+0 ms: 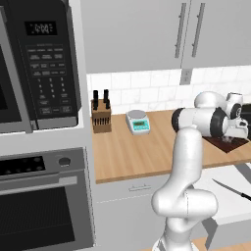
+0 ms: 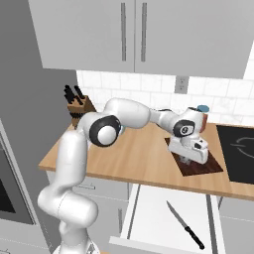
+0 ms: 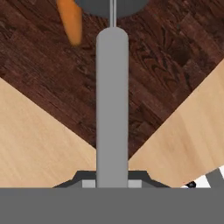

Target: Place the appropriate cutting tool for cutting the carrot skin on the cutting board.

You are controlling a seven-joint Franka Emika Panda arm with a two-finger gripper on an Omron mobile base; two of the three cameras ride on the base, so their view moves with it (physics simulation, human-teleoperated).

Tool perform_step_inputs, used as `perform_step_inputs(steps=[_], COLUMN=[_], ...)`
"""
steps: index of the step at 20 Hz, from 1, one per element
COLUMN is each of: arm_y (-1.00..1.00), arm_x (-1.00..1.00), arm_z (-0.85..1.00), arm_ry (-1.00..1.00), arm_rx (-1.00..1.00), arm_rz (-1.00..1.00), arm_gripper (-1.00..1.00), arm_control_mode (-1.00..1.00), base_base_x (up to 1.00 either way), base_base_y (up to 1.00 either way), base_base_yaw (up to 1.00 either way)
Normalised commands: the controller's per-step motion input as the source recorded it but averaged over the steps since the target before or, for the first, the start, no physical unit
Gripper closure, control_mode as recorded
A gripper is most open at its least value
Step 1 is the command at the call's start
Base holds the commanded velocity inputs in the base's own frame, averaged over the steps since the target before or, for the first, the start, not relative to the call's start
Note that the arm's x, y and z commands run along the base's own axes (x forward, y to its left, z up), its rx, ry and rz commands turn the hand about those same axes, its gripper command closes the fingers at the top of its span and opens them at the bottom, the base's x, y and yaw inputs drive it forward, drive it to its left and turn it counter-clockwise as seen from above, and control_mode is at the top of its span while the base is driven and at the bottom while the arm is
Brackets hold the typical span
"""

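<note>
A grey-handled tool (image 3: 112,109) is being gripped in the closed gripper (image 2: 187,159) over the cutting board (image 2: 208,166); its head is being cut off, beside the partly visible carrot (image 3: 71,22).

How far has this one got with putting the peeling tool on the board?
Partly done: a grey-handled tool, probably the peeler, is picked up, and the gripper has carried it over the cutting board, where the carrot lies. In hand: the jaws are shut on the handle. Left: lower it, release, withdraw. A knife lies in the open drawer.
</note>
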Motion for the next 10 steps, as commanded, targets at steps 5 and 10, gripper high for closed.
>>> perform_step_inputs(steps=[5, 10], arm_y=[-0.04, -0.2], arm_x=[0.36, 0.11], arm_z=[-0.32, -0.39], arm_ry=[0.0, 0.0], arm_rx=[0.03, 0.01], arm_rz=[0.0, 0.0], arm_gripper=[1.0, 1.0], arm_control_mode=[-1.0, -1.0], base_base_x=[0.0, 0.0], base_base_y=[0.0, 0.0], base_base_yaw=[0.0, 0.0])
